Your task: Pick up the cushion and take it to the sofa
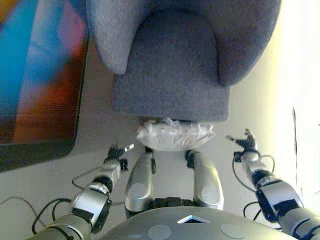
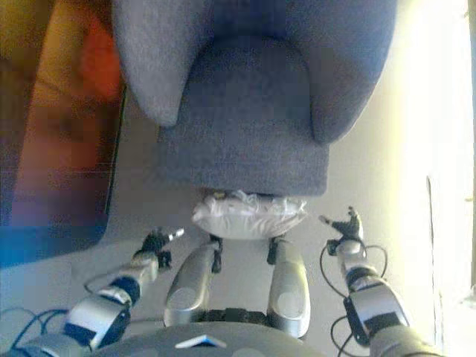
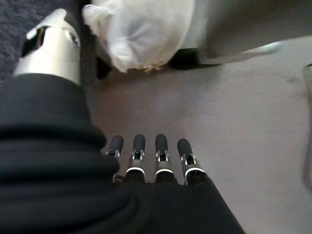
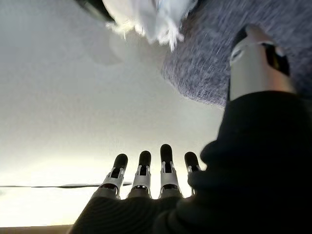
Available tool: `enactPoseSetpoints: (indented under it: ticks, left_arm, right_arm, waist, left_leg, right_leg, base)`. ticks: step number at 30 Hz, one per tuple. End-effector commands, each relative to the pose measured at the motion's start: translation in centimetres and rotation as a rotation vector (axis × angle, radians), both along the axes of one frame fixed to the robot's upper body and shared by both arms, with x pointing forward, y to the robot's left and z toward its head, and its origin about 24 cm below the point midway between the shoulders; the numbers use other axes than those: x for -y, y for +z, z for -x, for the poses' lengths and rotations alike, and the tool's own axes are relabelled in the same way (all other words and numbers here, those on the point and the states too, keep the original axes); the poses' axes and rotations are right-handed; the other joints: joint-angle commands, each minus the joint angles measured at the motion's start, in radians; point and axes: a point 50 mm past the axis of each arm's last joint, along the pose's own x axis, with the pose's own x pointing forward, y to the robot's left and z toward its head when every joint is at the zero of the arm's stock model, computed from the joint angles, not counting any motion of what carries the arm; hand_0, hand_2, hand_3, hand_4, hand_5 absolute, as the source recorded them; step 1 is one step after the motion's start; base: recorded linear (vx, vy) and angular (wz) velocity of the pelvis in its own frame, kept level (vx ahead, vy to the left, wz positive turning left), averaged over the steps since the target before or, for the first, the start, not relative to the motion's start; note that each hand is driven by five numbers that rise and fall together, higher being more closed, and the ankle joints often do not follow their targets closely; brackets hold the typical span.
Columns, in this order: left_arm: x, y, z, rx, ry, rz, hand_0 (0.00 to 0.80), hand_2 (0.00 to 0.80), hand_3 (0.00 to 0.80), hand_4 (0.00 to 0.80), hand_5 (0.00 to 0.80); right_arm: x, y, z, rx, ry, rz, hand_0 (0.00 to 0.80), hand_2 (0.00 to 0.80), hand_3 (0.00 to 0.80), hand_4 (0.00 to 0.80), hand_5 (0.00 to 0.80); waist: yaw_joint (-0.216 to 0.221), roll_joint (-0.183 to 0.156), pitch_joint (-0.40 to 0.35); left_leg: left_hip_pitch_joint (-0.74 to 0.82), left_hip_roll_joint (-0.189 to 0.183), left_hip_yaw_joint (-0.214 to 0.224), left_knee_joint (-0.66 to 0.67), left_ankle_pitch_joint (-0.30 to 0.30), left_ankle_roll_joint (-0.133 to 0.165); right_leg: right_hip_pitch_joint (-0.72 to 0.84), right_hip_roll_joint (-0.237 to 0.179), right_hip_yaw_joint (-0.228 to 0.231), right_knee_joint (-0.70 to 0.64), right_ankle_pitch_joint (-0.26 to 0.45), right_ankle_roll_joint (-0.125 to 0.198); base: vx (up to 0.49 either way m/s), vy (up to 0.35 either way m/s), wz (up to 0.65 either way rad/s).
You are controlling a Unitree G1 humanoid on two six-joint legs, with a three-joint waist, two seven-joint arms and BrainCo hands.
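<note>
A white crumpled cushion (image 1: pixel 175 135) lies on the floor against the front of the grey sofa (image 1: pixel 175 65). It also shows in the left wrist view (image 3: pixel 141 29) and the right wrist view (image 4: pixel 151 17). My left hand (image 1: pixel 117 152) is open, low to the cushion's left, apart from it. My right hand (image 1: pixel 246 144) is open to the cushion's right, also apart from it. Both hands are empty, with fingers straight (image 3: pixel 161 146) (image 4: pixel 165 156).
A dark glossy table with blue and orange reflections stands to the left of the sofa. Pale floor (image 1: pixel 95 130) lies around the sofa's base. Bright light falls on the floor at the right (image 1: pixel 300 100).
</note>
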Motion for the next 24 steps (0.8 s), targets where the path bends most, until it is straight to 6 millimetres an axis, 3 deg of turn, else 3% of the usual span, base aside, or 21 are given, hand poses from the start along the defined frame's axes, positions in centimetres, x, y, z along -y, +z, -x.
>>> enactPoseSetpoints:
  ticks: [1, 5, 12, 24]
  left_arm:
    - [-0.7, 2.1, -1.7, 0.113, -0.003, -0.082, 0.000, 0.000, 0.000, 0.000, 0.000]
    - [0.3, 5.3, -4.7, 0.252, -0.087, -0.159, 0.000, 0.000, 0.000, 0.000, 0.000]
    - [-0.6, 10.5, -8.6, 0.401, -0.158, -0.239, 0.000, 0.000, 0.000, 0.000, 0.000]
    - [-2.3, 17.0, -11.9, 0.570, -0.211, -0.280, 0.000, 0.000, 0.000, 0.000, 0.000]
  right_arm:
    - [-0.9, 2.0, -2.0, 0.062, 0.058, 0.071, 0.000, 0.000, 0.000, 0.000, 0.000]
    - [-0.7, 4.6, -3.9, 0.121, 0.113, 0.128, 0.000, 0.000, 0.000, 0.000, 0.000]
    - [1.0, 8.9, -6.0, 0.178, 0.160, 0.277, 0.000, 0.000, 0.000, 0.000, 0.000]
    - [2.1, 18.3, -9.9, 0.352, 0.231, 0.491, 0.000, 0.000, 0.000, 0.000, 0.000]
  waist:
    - [-0.007, -0.029, 0.045]
    - [-0.027, -0.024, 0.087]
    - [-0.033, -0.025, 0.088]
    - [-0.044, -0.019, 0.088]
  left_leg:
    - [-0.112, -0.027, 0.007, 0.085, -0.046, 0.039]
    - [-0.224, -0.032, -0.002, 0.110, -0.032, 0.039]
    - [-0.451, -0.011, -0.028, 0.176, -0.023, 0.043]
    - [-0.766, -0.025, -0.076, 0.278, -0.049, 0.034]
  right_leg:
    - [0.010, -0.029, 0.029, -0.122, 0.069, 0.066]
    - [-0.109, -0.012, 0.037, -0.090, 0.079, 0.059]
    - [-0.335, 0.005, 0.058, 0.029, 0.058, 0.054]
    - [-0.633, 0.020, 0.095, 0.097, 0.070, 0.045]
  base:
    - [-0.100, 0.026, 0.00]
    - [-0.074, 0.035, -0.03]
    - [-0.051, -0.011, 0.01]
    - [-0.017, 0.001, 0.00]
